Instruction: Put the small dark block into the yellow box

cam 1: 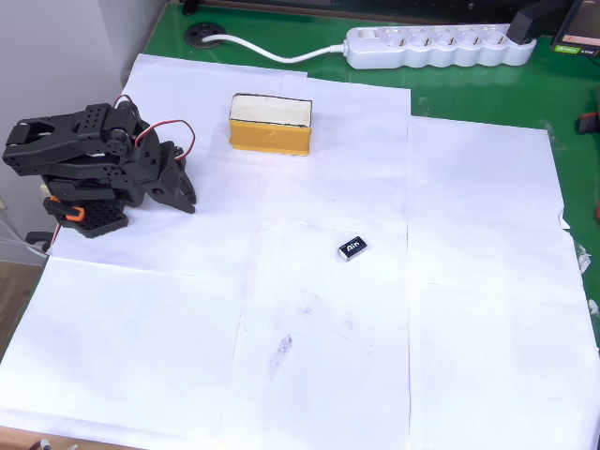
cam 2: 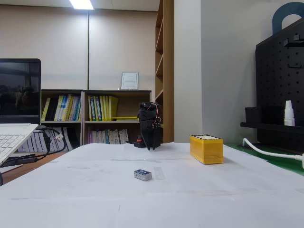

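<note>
The small dark block lies flat on the white paper near the middle of the table, white lettering up; in the fixed view the block shows a pale side. The yellow box stands at the back, orange-yellow sides and cream top, well apart from the block; in the fixed view the box is to the right. The black arm sits folded at the left of the overhead view. Its gripper points down at the paper, left of the box, shut and holding nothing. The gripper also shows at the table's far end.
White paper sheets cover a green mat. A white power strip with its cable lies along the back edge. A laptop stands at the left of the fixed view, a black pegboard at the right.
</note>
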